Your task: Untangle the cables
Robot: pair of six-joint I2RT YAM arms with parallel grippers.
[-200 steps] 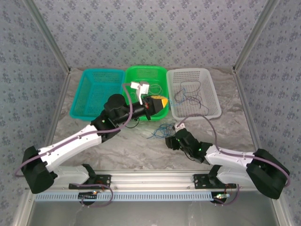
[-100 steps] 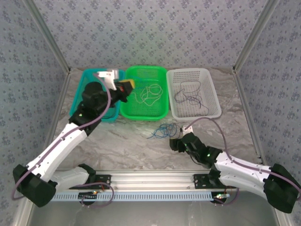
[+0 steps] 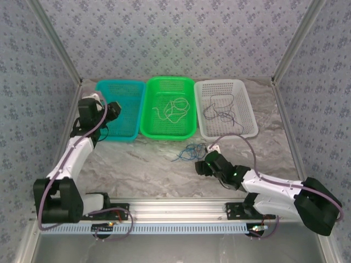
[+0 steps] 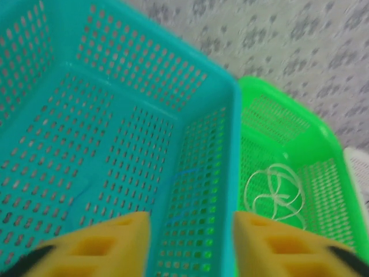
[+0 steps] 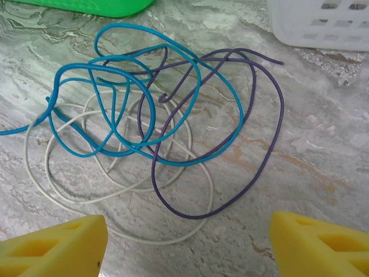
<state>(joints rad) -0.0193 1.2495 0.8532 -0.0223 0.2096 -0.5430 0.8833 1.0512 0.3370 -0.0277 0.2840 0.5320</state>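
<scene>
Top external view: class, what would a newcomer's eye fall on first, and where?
Three bright baskets stand in a row at the far side: teal basket, green basket, white basket. In front of them a tangle of blue, purple and whitish cables lies on the table, the open right gripper facing it.

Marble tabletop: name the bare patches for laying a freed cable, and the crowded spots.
Bare: the marble tabletop between the white left arm, the teal plastic basket and the tangle of blue, purple and white cables; also right of the white plastic basket. Crowded: that tangle, by the open right end effector.
</scene>
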